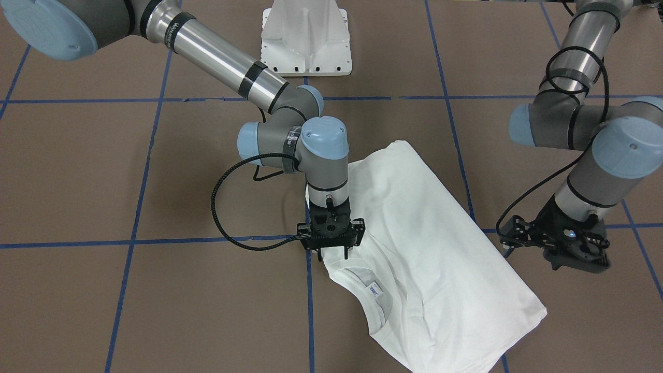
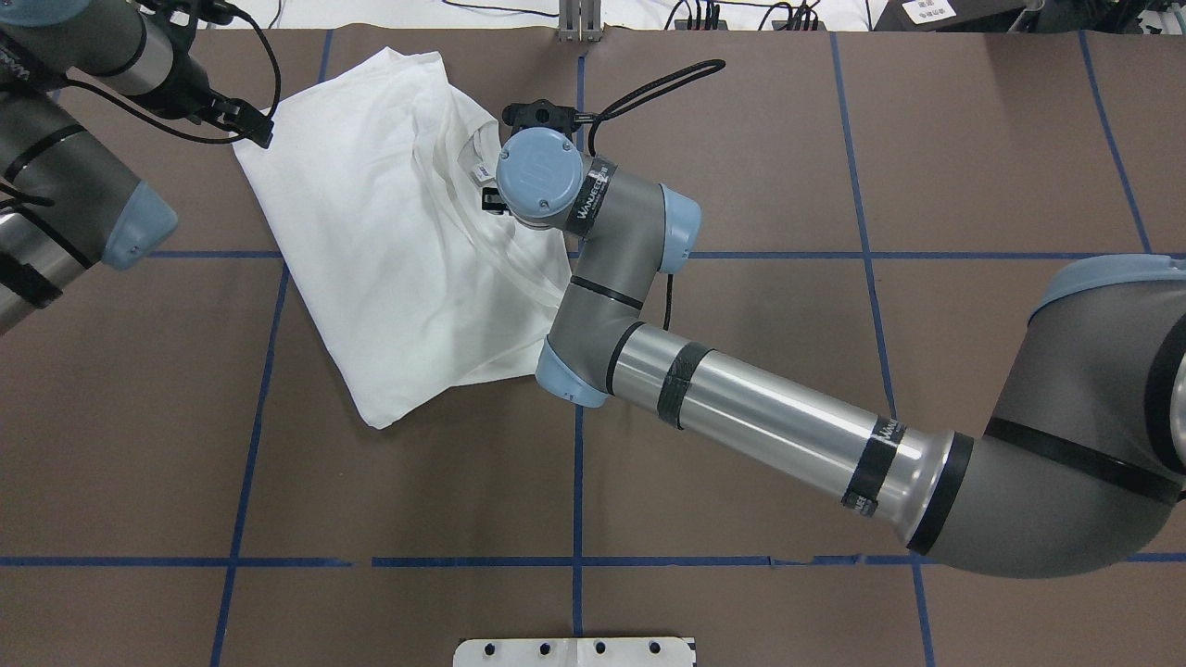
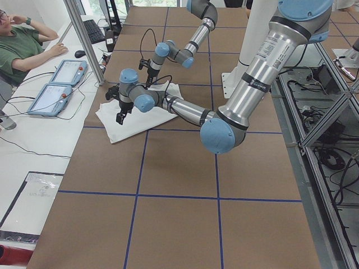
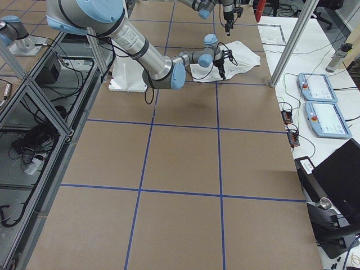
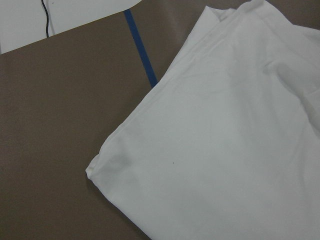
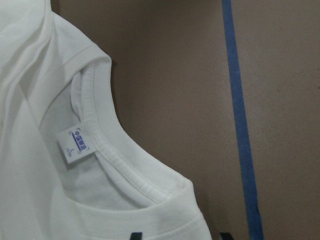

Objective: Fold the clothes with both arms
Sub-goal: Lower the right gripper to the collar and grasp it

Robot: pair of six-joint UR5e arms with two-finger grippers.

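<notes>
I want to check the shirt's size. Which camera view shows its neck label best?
The right wrist-mounted view: the neck label is close and large there, inside the collar, though its print is too blurred to read. The front-facing and overhead views show it only as a tiny tag; the other views do not show it.

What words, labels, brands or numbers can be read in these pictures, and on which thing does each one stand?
"WAN...": white letters on the black band around the wrist of the right arm; the rest of the word is too blurred to read.
Neck label of the T-shirt: small blue print, too small and blurred to read.
T-shirt fabric: no printed text shows on the visible side.
</notes>
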